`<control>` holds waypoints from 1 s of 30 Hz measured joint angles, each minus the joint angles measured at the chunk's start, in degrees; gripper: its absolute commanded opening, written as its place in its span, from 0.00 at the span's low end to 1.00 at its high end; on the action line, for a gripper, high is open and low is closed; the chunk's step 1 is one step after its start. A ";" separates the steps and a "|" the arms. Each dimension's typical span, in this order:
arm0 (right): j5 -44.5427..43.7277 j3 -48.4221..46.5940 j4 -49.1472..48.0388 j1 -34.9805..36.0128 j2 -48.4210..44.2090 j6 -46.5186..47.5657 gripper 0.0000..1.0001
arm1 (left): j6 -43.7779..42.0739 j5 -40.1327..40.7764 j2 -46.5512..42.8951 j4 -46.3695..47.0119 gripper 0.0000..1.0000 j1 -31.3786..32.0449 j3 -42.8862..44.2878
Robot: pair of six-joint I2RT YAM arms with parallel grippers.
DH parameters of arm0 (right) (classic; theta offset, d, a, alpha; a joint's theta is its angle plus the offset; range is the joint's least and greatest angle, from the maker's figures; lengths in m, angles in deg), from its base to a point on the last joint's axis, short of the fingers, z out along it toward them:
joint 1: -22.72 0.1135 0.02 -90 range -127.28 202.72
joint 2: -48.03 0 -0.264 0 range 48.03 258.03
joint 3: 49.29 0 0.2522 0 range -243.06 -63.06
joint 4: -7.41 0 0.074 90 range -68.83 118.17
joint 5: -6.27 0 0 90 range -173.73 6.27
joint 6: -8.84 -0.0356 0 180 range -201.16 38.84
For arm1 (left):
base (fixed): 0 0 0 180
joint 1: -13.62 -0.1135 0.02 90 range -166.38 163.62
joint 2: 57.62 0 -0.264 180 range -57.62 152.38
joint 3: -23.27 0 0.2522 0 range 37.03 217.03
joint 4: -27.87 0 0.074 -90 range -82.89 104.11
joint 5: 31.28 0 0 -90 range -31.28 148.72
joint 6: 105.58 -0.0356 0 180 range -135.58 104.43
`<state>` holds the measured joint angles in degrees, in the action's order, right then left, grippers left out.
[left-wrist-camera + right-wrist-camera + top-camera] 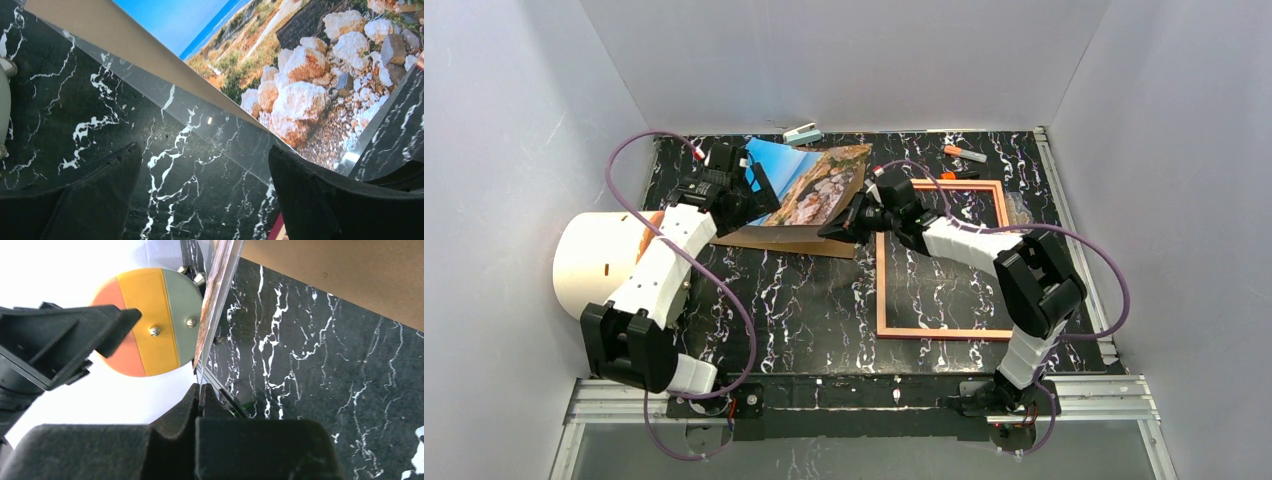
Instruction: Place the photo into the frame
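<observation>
I held the photo (809,185) up off the worktop (824,300) at the far left-centre. It was picture side up and bowed, with its long axis running left to right between my two arms. The blue-sky end pointed toward my left arm and the rocky-shore end toward my right. My right gripper (200,399) was pinched closed on the thin edge of a clear sheet under the photo, at the rocky end, and that edge rose straight out from between its fingers. My left gripper (202,152) stood wide, and the marbled worktop showed between its spread fingers. The photo lay just beyond the fingertips, not between them, and I could not tell whether it touched either one. Beneath the photo a brown backing board (796,240) lay flat. The frame (942,332) lay flat just to the right of the board, its long axis running near to far. Its pale wood-coloured face was up, with a pink line along its near rail. The black worktop showed through its opening, and my right arm crossed its far left corner. I counted one photo, one clear sheet, one frame, one backing board and one white cylinder (599,255) at the left. At the far edge were one pale green item (802,133) and two orange-tipped pens (964,154).
</observation>
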<state>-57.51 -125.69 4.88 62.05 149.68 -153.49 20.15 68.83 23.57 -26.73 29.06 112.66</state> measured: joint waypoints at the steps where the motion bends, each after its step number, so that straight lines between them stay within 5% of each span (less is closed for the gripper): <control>1: -0.42 -1.90 2.93 0.00 -0.26 0.35 0.01 | 0.35 0.00 -0.42 -0.48 0.98 0.00 0.17; 17: -5.86 -9.38 32.61 -2.82 -10.67 5.07 0.01 | 8.15 -4.68 -5.62 -4.22 0.98 -0.11 0.96; 30: -2.84 4.61 34.86 -10.08 -30.42 10.97 0.01 | 13.57 -13.81 -12.66 -2.29 0.98 -0.13 -7.82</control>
<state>-60.36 -121.07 39.74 51.97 119.25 -142.52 33.72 55.02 10.91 -29.03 28.93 104.84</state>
